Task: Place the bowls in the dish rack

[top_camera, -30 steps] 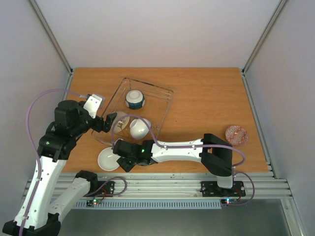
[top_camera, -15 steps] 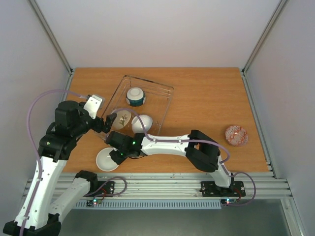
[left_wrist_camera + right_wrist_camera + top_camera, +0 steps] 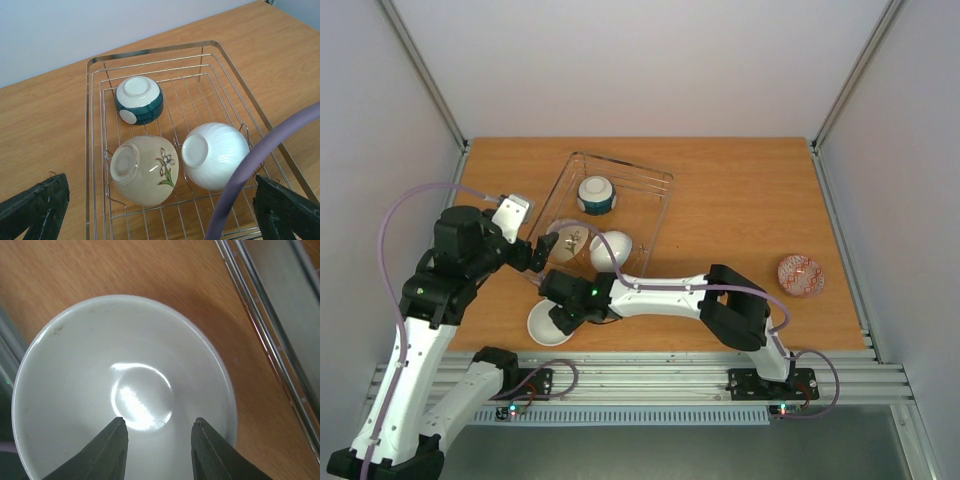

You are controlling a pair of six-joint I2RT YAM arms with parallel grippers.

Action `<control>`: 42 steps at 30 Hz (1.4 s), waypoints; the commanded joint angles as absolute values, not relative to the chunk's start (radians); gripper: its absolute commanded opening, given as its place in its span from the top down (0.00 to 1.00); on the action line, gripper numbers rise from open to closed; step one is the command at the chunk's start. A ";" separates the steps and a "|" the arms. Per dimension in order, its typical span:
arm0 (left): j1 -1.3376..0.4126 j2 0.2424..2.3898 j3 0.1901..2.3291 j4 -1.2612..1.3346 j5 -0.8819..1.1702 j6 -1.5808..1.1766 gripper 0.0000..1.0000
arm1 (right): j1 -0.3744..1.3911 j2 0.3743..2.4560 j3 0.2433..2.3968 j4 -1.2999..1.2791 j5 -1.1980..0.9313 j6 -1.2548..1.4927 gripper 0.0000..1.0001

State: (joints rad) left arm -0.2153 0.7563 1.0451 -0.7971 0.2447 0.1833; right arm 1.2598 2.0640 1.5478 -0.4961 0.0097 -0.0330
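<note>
The dish rack (image 3: 620, 166) stands at the table's left middle and fills the left wrist view (image 3: 150, 50). It holds a teal-banded bowl (image 3: 595, 196) (image 3: 139, 99), a cream bowl with a sprig motif (image 3: 565, 243) (image 3: 144, 170) and a plain white bowl (image 3: 611, 251) (image 3: 216, 155), all bottom up or on their sides. Another white bowl (image 3: 548, 325) (image 3: 125, 390) sits upright on the table in front of the rack. My right gripper (image 3: 562, 313) (image 3: 157, 429) is open, its fingertips (image 3: 114, 445) over the bowl's inside. My left gripper (image 3: 538, 252) (image 3: 160, 220) is open and empty at the rack's near left end.
An orange patterned bowl (image 3: 800, 275) sits alone at the table's right. The right arm's purple cable (image 3: 250, 170) crosses the left wrist view. The metal base rail (image 3: 650, 378) runs along the near edge, close to the white bowl.
My right gripper has swung left and come over the white bowl on the table; the bowl has shifted slightly right. The left arm has hardly moved.
</note>
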 commanded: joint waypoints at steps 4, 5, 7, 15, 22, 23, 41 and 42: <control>-0.215 0.746 1.038 -0.771 0.261 0.176 0.01 | 1.298 1.995 1.527 -0.546 0.093 -0.066 0.64; -0.215 0.746 1.037 -0.771 0.261 0.175 0.01 | 1.307 1.985 1.528 -0.551 0.105 -0.069 0.64; -0.215 0.746 1.035 -0.770 0.262 0.175 0.01 | 1.326 1.954 1.520 -0.555 0.130 -0.071 0.63; -0.215 0.746 1.034 -0.769 0.268 0.174 0.01 | 1.350 1.867 1.479 -0.587 0.191 -0.059 0.62; -0.215 0.745 1.037 -0.777 0.271 0.173 0.01 | 1.350 1.902 1.465 -0.581 0.174 -0.038 0.62; -0.215 0.745 1.037 -0.776 0.271 0.173 0.01 | 1.350 1.906 1.465 -0.579 0.173 -0.038 0.63; -0.215 0.745 1.037 -0.784 0.288 0.174 0.01 | 1.356 1.967 1.428 -0.569 0.151 0.042 0.63; -0.215 0.743 1.036 -0.783 0.288 0.175 0.01 | 1.357 1.972 1.428 -0.570 0.152 0.045 0.63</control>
